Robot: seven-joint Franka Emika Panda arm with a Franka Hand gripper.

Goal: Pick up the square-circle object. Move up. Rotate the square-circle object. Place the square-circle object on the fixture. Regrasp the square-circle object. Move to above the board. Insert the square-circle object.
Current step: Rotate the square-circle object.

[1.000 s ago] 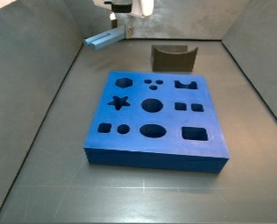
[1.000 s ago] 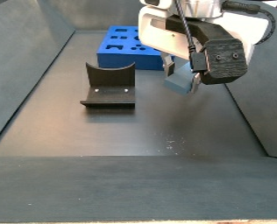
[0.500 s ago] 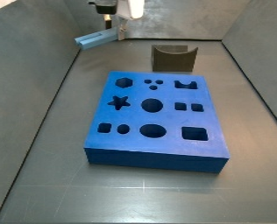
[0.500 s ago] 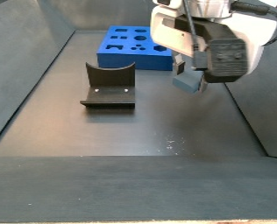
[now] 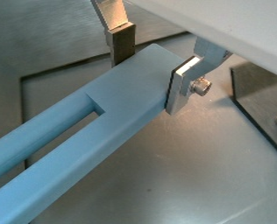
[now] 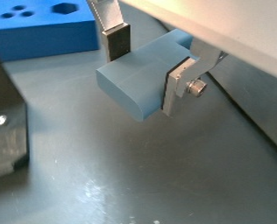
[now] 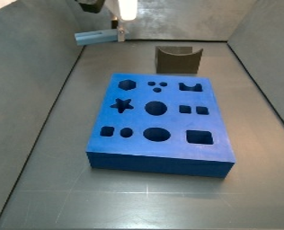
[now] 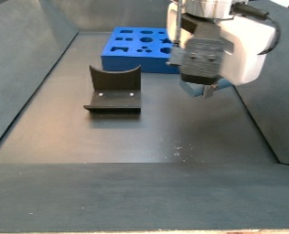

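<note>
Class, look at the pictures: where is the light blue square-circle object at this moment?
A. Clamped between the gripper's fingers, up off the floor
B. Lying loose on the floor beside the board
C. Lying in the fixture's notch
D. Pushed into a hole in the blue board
A: in a wrist view the gripper has its fingers pressed on the square-circle object, and a side view shows it held in the air, away from the fixture and the board.

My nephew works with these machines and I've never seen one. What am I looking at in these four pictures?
It is a robot arm with one two-fingered end effector. Two pictures come from cameras on its wrist, looking past the silver fingers. Two come from cameras fixed beside the table. On the grey floor lie a blue board with shaped holes and a small dark fixture. The end effector is raised above the floor, off to the side of the board, and grips a light blue bar, the square-circle object, between its fingers.
</note>
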